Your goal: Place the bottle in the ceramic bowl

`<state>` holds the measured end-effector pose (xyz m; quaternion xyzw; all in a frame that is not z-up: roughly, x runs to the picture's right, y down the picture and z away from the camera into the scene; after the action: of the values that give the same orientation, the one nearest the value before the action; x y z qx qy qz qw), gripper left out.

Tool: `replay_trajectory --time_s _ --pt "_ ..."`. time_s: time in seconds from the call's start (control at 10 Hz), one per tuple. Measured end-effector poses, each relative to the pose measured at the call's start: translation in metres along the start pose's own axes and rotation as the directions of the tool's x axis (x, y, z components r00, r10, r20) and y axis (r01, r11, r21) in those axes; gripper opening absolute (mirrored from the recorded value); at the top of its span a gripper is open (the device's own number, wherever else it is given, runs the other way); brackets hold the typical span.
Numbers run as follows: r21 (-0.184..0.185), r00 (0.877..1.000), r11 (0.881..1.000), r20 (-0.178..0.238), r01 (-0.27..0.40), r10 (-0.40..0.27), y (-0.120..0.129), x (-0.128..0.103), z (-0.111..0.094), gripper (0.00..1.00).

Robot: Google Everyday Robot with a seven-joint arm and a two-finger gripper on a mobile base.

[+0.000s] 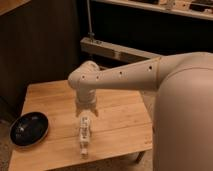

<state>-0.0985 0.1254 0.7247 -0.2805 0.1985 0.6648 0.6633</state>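
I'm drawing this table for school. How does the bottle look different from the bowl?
The bottle is pale and skinny; the bowl is dark, round and wide. The bottle lies on its side near the front edge of the table; the bowl sits upright at the left end. The gripper hangs high above the bottle's far end, jaws open, well away from the bowl. Both rest on the same table, and nothing is in the bowl.

No text can be read: the dark markings on the label of the small slender whitish bottle (pixel 84 131) lying on the pale wooden table (pixel 122 117) are illegible, the tool (pixel 86 114) poised high over its far end, fingers spread.
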Motion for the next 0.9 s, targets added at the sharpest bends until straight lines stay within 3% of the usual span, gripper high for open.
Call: replay_trajectory --time_s 0.4,0.6,0.9 --pt "-0.030 1.000 0.999 0.023 0.017 -0.017 0.007 0.011 0.035 0.65" --pt "-0.033 0.999 0.999 0.017 0.038 -0.037 0.019 0.016 0.050 0.65" --pt "-0.064 0.998 0.996 -0.023 0.063 -0.065 0.028 0.016 0.084 0.65"
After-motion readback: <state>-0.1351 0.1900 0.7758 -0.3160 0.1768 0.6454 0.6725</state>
